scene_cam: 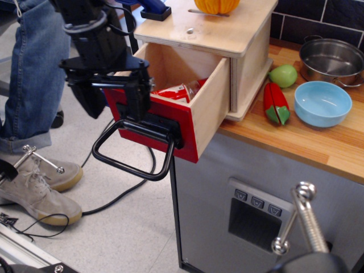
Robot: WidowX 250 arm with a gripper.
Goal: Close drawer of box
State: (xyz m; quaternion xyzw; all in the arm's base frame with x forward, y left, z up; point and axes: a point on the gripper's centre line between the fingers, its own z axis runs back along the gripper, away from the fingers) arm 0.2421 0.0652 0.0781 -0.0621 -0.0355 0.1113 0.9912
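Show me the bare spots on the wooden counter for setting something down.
Free: the counter strip in front of the blue bowl, running to its front edge. Crowded: behind that, where the pot, green fruit and red pepper sit beside the box.

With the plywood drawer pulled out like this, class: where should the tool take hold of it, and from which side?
Grip the lower bar of the large black metal loop handle, coming from the front: it hangs clear below the red-fronted plywood drawer, leaving room around it. The tool is already at the front.
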